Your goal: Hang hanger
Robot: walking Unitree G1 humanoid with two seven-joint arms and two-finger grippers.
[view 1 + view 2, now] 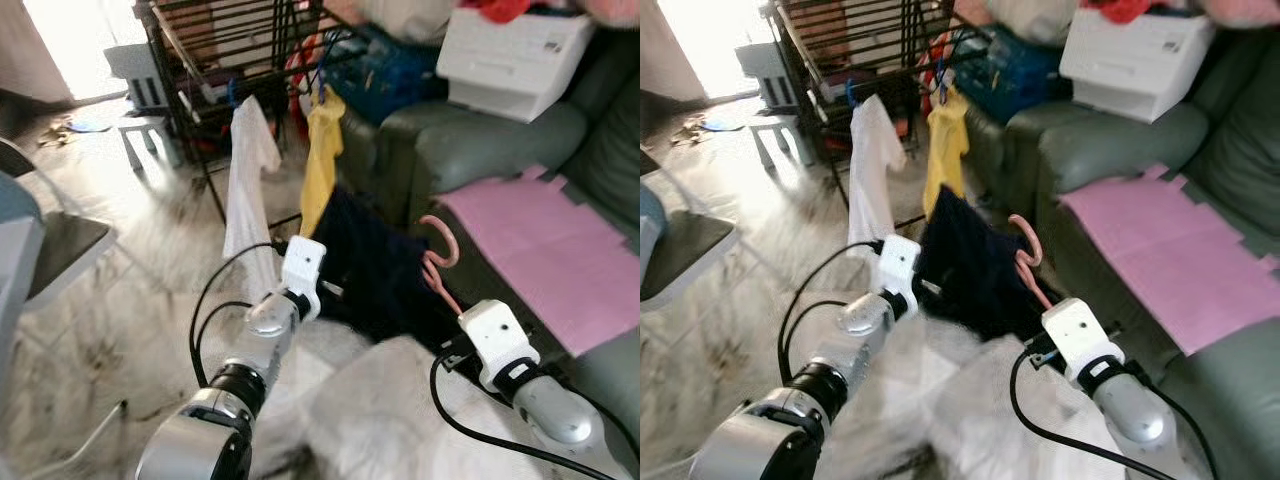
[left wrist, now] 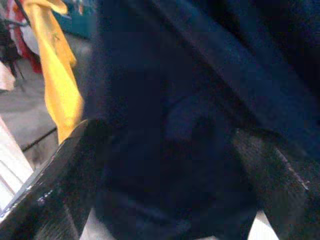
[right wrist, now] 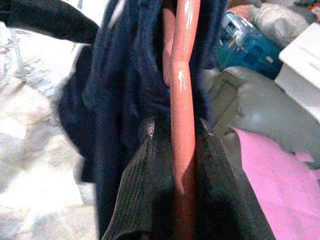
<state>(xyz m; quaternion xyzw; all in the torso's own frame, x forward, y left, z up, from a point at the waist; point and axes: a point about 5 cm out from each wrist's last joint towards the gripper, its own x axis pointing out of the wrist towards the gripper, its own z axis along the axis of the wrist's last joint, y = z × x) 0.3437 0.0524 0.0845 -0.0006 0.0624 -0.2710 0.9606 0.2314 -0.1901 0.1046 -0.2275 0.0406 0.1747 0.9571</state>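
A pink hanger carries a dark navy garment, held up between my two arms in front of the sofa. My right gripper is shut on the hanger's pink stem, with the hook curling above it. My left gripper is at the garment's left side; its fingers stand wide apart with navy cloth bunched between them. Beyond stands a black drying rack, where a white garment and a yellow garment hang.
A green sofa runs along the right, with a pink cloth on its seat and a white box and a blue bag at its far end. A small stool and a chair stand on the left.
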